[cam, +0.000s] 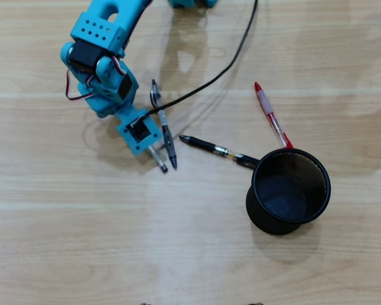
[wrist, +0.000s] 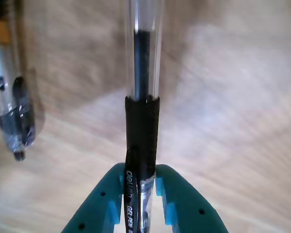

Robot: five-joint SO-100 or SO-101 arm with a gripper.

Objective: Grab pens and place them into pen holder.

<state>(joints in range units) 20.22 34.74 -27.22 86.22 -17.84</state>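
In the wrist view my gripper (wrist: 139, 177) is shut on the clear pen (wrist: 142, 121) with the black cap, which runs straight up the picture between the teal fingers (wrist: 177, 199). From overhead the gripper (cam: 151, 149) covers most of that pen, and only its end (cam: 159, 160) sticks out. The grey-black pen (cam: 163, 124) (wrist: 14, 121) lies right beside it. To the right, the black pen with a gold band (cam: 219, 150) reaches the round black mesh pen holder (cam: 261, 166). The red pen (cam: 271, 117) lies behind the holder, touching its rim.
A black cable (cam: 222, 70) runs from the gripper's camera up to the top edge over the wooden table (cam: 82, 241). The blue arm (cam: 98, 57) fills the upper left.
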